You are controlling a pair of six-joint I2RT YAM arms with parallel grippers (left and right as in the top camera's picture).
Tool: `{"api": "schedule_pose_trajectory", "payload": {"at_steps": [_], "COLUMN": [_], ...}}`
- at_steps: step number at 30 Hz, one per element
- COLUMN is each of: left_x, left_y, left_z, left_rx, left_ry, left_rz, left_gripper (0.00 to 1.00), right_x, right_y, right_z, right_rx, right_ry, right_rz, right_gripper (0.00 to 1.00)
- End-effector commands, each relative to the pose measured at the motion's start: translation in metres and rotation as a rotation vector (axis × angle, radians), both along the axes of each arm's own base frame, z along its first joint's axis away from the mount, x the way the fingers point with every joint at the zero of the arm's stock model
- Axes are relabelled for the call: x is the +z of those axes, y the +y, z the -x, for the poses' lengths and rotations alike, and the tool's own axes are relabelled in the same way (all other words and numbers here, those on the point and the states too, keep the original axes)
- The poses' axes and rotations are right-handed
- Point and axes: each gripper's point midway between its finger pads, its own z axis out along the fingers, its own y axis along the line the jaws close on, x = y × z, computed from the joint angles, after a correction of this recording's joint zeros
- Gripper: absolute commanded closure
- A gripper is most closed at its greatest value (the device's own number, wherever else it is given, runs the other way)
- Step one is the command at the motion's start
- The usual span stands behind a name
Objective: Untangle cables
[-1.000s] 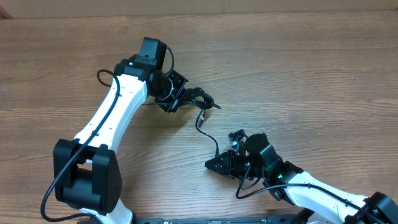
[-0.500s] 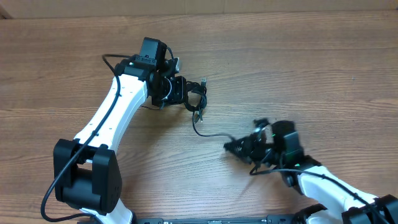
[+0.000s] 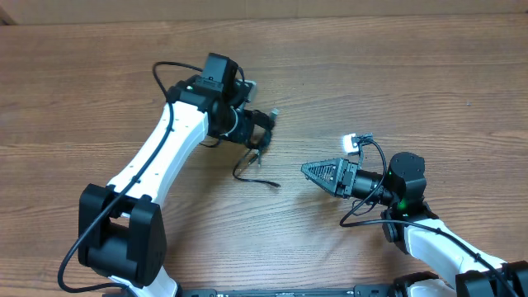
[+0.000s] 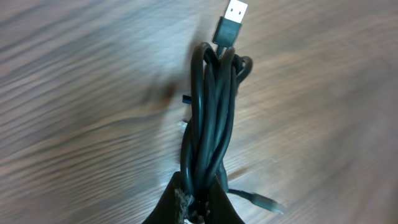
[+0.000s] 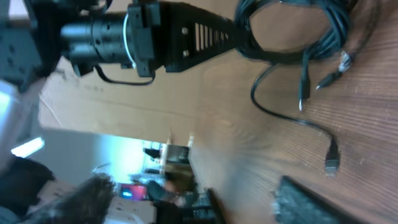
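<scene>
The cables are thin black cords, partly gathered in a hanging bundle with a USB plug at its far end. My left gripper is shut on that bundle; in the left wrist view its jaws pinch the cords at the bottom edge. One loose strand trails onto the table and ends in a small plug. My right gripper stands open to the right of that strand, apart from it, with nothing between its fingers.
The wooden table carries only the arms and the cords. Thicker black wires loop off the right arm, and one arches over the left arm.
My right gripper has let go of the cable end, opened and drawn back to the right. The left gripper has stayed nearly in place with the bundle, and the freed strand now lies slack.
</scene>
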Motion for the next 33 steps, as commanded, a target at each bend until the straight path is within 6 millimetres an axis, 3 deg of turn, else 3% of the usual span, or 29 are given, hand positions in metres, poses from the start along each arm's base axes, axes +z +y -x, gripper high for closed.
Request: {"api": "schedule_pose_trajectory", "payload": {"at_steps": [1,4,11,16,20,26,33], "left_x": [0.039,0.063,0.067,0.083,0.078,0.073,0.083], "left_y": [-0.049,-0.069,-0.062,-0.07,-0.067,-0.054,-0.063], "left_z": [0.023,0.048,0.085,0.093,0.091,0.099,0.108], "left_rx": [-0.297,-0.493,-0.619,-0.663,-0.678,-0.707,-0.746], "left_ry": [-0.052,-0.065,0.0,-0.018,-0.034,-0.018,-0.029], "left_rz": [0.269,0.473,0.538,0.65,0.614,0.583,0.656], "left_gripper": [0.96,0.96,0.96,0.96,0.96,0.96,0.94], "right_x": [0.001,0.0,-0.014,-0.022,-0.03,-0.027,-0.02], "right_y": [-0.002,-0.002,-0.009,-0.008,-0.009,-0.009,-0.005], "right_z": [-0.003,-0.002,-0.015,-0.012,-0.009,-0.01,-0.006], "right_rx": [0.007,0.022,-0.048,-0.038,-0.033,-0.031,0.001], "right_ry": [-0.15,-0.257,-0.306,-0.261,-0.213,-0.251,-0.278], "right_rz": [0.05,0.089,0.184,0.193,0.203,0.205,0.177], "right_gripper": [0.0,0.0,0.0,0.0,0.0,0.0,0.35]}}
